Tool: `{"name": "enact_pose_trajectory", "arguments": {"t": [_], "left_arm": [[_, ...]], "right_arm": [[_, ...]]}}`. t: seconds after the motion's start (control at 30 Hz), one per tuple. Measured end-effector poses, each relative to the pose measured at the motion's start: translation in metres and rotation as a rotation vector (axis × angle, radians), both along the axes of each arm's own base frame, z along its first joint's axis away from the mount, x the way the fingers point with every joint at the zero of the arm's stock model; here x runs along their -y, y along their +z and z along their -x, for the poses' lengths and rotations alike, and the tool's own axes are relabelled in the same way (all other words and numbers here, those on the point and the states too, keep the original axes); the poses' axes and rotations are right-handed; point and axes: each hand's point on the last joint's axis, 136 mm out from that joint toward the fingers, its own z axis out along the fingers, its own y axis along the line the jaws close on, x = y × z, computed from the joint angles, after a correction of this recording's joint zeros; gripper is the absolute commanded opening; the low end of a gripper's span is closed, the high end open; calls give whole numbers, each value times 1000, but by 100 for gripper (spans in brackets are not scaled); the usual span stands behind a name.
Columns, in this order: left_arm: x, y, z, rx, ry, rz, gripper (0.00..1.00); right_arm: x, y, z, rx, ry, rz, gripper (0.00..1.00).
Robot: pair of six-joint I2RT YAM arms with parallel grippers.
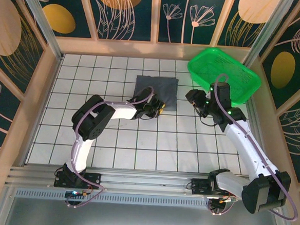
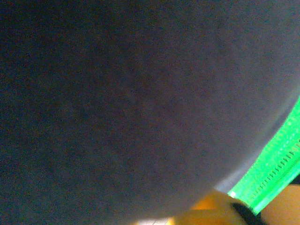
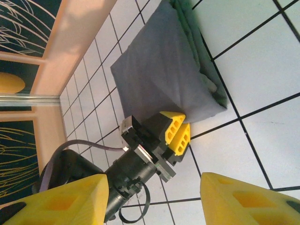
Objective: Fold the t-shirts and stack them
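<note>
A dark slate-grey t-shirt lies folded into a small rectangle on the white tiled table, toward the back middle. My left gripper sits at its near right corner. In the right wrist view its yellow fingers are pressed together on that corner of the t-shirt. The left wrist view is mostly grey cloth, with one yellow finger at the bottom. My right gripper hovers just right of the shirt, its fingers spread wide with nothing between them.
A bright green mesh basket stands at the back right, behind the right arm; its edge shows in the left wrist view. A wooden frame walls in the table at the back and both sides.
</note>
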Motion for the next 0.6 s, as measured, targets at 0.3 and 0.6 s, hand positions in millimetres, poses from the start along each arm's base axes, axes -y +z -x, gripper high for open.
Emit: {"name": "enact_pose_trajectory", "arguments": {"t": [0.3, 0.6], "left_arm": [[-67, 0, -42, 41, 109, -46, 0], [-260, 2, -80, 133, 266, -207, 0]], "right_arm": [[7, -1, -2, -6, -21, 1, 54], [1, -16, -7, -41, 0, -8, 52]]}}
